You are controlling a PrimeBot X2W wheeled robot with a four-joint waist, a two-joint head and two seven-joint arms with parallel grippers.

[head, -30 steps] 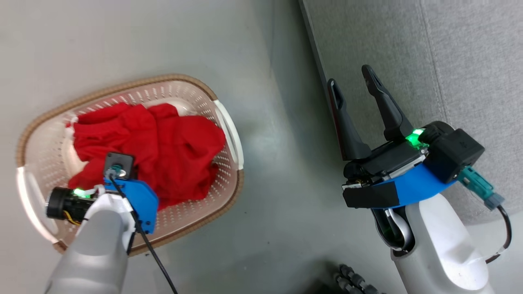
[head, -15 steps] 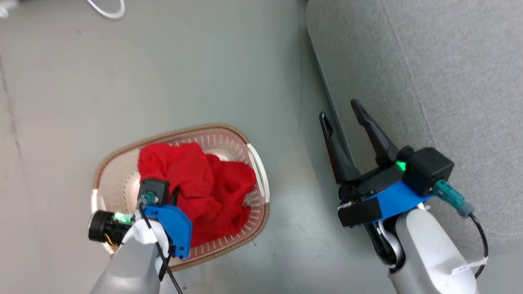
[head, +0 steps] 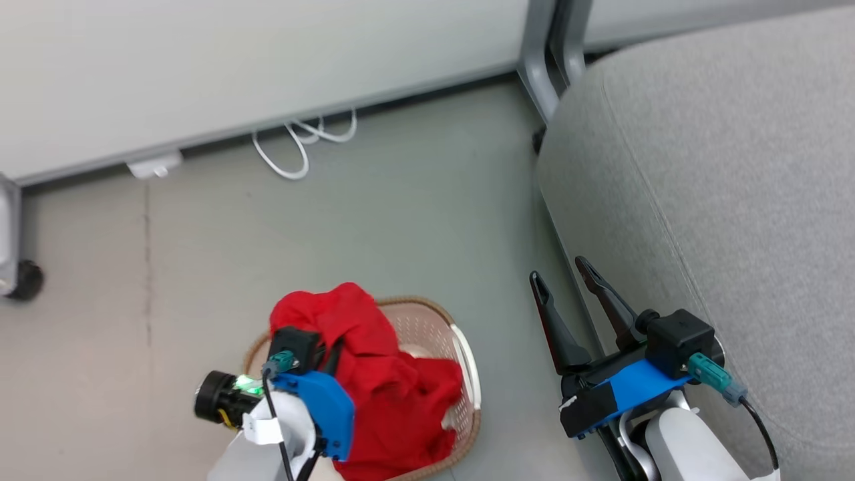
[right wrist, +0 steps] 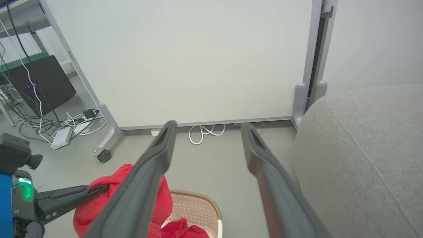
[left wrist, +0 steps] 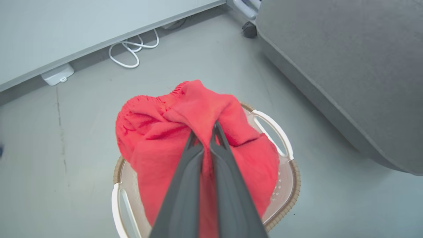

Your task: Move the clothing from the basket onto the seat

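Observation:
Red clothing is bunched up and lifted over the cream basket on the floor. My left gripper is shut on a fold at the top of this clothing, which drapes down into the basket. In the right wrist view the clothing hangs from the left gripper's fingers above the basket. My right gripper stands open and holds nothing, just beside the grey seat, whose edge lies to its right.
A white partition wall on grey legs with castors closes the far side. White cable loops and a small white box lie at its foot. Bare grey floor separates basket and sofa.
The head camera has tilted up, so the wall and cables came into view. My left gripper has risen with the red clothing pulled up out of the basket. The right gripper stays open.

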